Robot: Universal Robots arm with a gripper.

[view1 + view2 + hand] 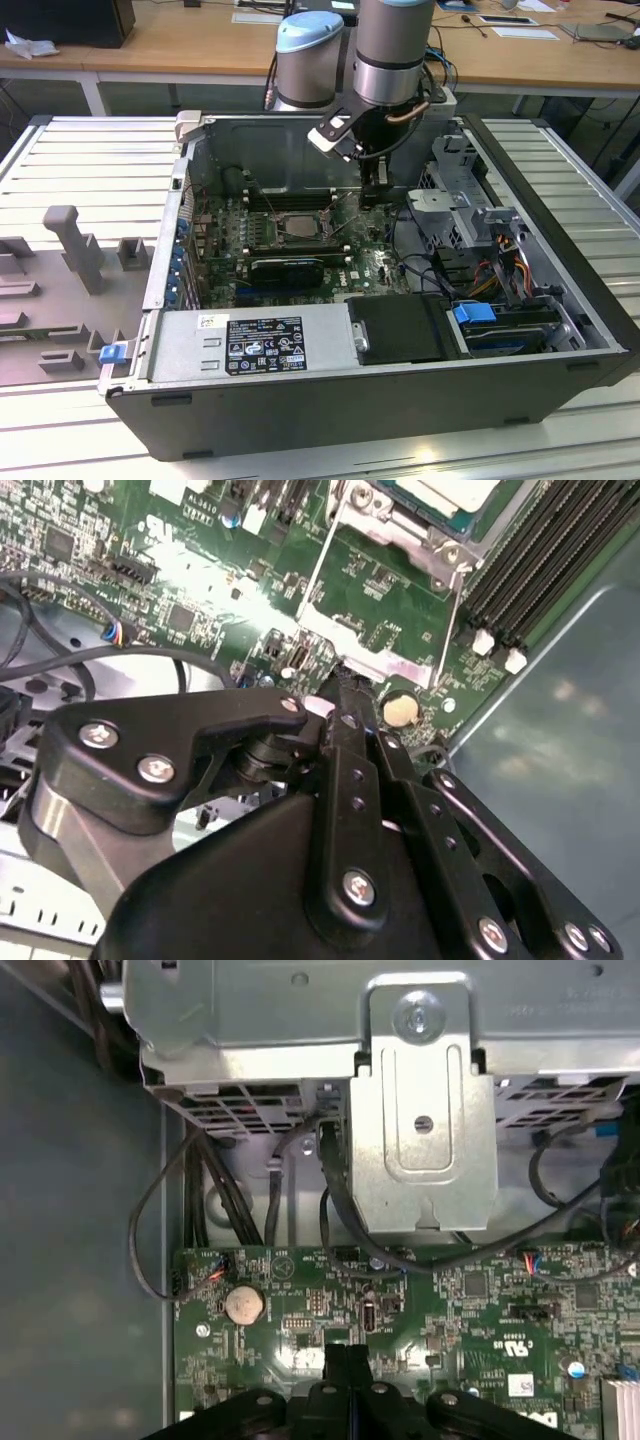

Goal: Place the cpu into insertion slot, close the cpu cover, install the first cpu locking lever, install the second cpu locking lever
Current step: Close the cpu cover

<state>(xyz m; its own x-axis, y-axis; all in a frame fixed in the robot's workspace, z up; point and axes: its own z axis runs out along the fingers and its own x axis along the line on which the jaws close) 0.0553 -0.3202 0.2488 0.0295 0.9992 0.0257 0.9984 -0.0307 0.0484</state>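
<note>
The cpu [440,490], pale and square, lies in the insertion slot [298,226] on the green board in the open computer case. The cpu cover [385,665], a thin silvery frame with the board showing through its window, is swung off the slot toward my gripper. My gripper [338,688] is shut with nothing between its black fingers. Its tip is right at the cover's free edge, just above the board. In the first wrist view the gripper [346,1352] hovers over the board's edge. In the exterior view the gripper [373,195] is to the right of the slot.
A coin battery [245,1305] sits close beside the fingertips. Long black memory slots [530,570] run past the socket. A metal drive bracket [420,1130] and black cables [200,1200] crowd the case wall. A black card [285,268] and the power supply [250,345] lie nearer the front.
</note>
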